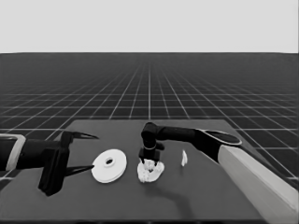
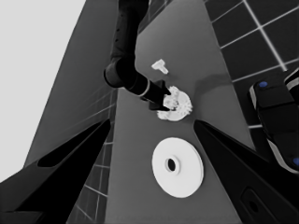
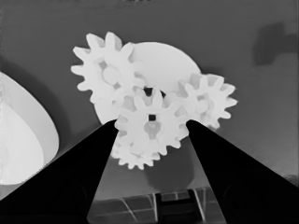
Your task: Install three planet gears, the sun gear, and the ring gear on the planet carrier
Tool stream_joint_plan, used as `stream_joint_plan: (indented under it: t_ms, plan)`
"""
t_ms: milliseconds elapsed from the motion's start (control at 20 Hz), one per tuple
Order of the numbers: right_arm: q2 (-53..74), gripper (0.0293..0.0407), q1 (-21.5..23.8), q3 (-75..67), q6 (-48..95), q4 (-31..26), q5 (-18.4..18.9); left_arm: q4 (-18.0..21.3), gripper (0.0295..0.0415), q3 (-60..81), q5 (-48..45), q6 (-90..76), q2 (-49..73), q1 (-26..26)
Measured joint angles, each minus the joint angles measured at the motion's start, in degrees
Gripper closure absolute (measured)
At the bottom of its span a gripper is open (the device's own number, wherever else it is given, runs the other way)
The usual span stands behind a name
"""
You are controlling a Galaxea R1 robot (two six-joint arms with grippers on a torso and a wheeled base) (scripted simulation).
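Head view down across table [image 1: 196, 205], left wrist sideways (farther), right wrist close on gears [image 3: 149, 126]

Simulated robot test scene, not a real room.
A dark bench [image 1: 201, 196] stood alone on a floor [image 1: 149, 88] ruled with a pale grid that ran to a flat horizon, under a blank pale band [image 1: 149, 23]; no walls or furnishings appeared.

Soft, even light; faint shadows fall on the table [image 1: 210, 196] beneath the white parts.
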State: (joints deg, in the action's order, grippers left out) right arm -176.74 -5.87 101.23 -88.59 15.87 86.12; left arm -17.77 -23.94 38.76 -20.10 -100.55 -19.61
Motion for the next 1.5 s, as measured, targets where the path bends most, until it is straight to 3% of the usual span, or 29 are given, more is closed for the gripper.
stream_joint_plan:
  t_ms: [1500]
  plan:
    - [0.1, 0.039, -0.4, 0.1, -18.0, 0.0, 0.0, 0.0, 0.0326, 0.0, 0.0, 0.0, 0.0, 0.0]
